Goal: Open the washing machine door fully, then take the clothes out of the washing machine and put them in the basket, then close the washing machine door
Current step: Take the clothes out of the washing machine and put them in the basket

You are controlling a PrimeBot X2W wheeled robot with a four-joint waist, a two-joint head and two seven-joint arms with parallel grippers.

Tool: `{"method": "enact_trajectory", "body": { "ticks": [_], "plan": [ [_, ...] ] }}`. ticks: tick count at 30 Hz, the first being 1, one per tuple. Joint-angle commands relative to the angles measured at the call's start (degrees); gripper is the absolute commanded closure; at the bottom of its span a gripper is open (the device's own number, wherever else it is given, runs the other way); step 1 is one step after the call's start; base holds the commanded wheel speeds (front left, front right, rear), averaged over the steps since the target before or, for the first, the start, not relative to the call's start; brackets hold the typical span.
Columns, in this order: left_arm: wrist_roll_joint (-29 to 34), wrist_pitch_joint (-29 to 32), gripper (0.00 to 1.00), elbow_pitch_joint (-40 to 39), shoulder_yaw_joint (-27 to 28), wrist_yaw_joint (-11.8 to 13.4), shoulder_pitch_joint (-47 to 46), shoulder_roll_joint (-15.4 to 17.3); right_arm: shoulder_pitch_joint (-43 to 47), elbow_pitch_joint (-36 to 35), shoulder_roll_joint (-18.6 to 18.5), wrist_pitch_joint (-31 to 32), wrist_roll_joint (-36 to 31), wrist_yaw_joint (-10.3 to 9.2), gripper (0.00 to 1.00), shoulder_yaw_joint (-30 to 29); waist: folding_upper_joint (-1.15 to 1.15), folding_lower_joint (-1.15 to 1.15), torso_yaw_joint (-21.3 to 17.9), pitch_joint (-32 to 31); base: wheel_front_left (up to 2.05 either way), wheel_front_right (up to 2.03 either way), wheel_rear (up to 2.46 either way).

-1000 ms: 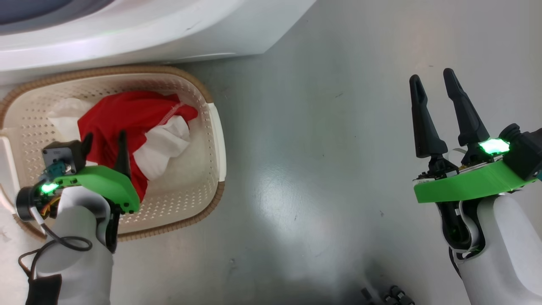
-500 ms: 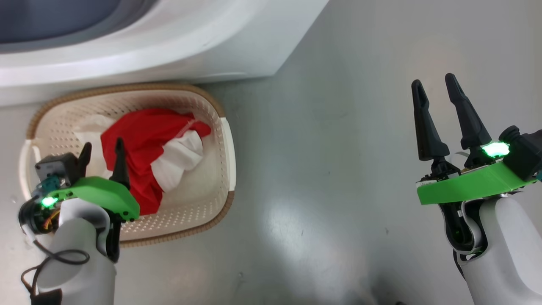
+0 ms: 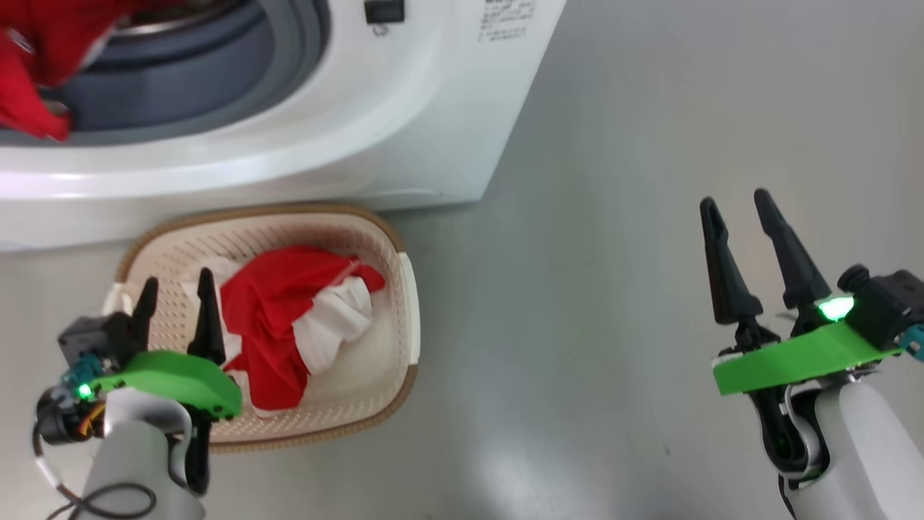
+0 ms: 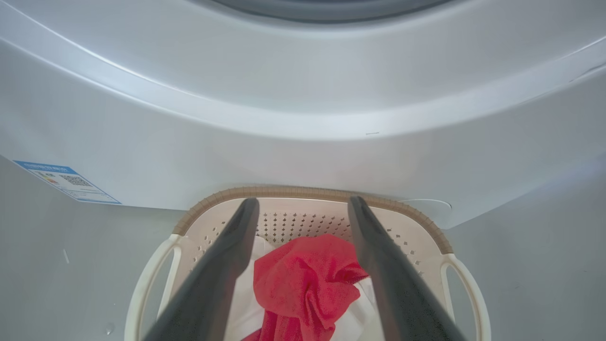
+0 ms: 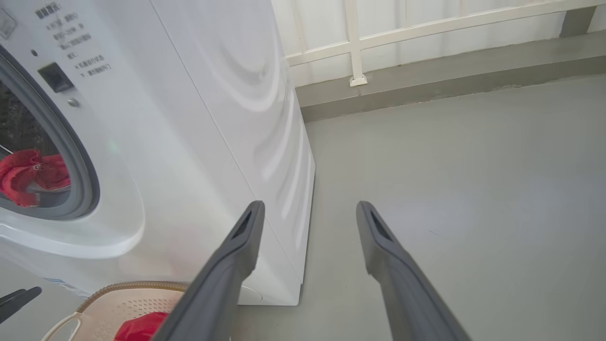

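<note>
Red garment (image 3: 285, 325) sits in the basket (image 3: 289, 211) right by the washer (image 3: 404, 108). Our view has tilted up, so we now see more clothes (image 3: 32, 65) waiting in the drum. Left gripper (image 3: 177, 283) and right gripper (image 3: 735, 202) are both spread, empty.

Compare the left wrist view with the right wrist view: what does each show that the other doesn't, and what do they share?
Left wrist view, not the right: white fabric beside the red garment in the basket, framed by the open left gripper. Right wrist view, not the left: a second red garment in the drum opening, the door-latch socket, a white railing, beyond the open right gripper. Shared: the washing machine, the basket, its red garment, grey floor.
</note>
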Motion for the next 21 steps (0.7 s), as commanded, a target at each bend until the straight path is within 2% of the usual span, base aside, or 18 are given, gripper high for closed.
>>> {"method": "enact_trajectory", "body": {
  "ticks": [1, 21],
  "plan": [
    [-0.7, -0.3, 0.0, -1.9, 1.0, -0.3, 2.6, 1.1, 1.9, -1.0, -0.6, -0.4, -0.3, 0.35, 0.0, 0.6, 0.0, 0.0, 0.9, -3.5, 0.0, 0.0, 0.0],
    [-1.6, -0.3, 0.0, -19.3, -3.0, -0.3, 15.9, 0.9, 9.3, -0.3, -1.8, -0.4, -0.3, 0.35, 0.0, -0.3, 0.0, 0.0, 2.0, -16.0, 0.0, 0.0, 0.0]
  ]
}}
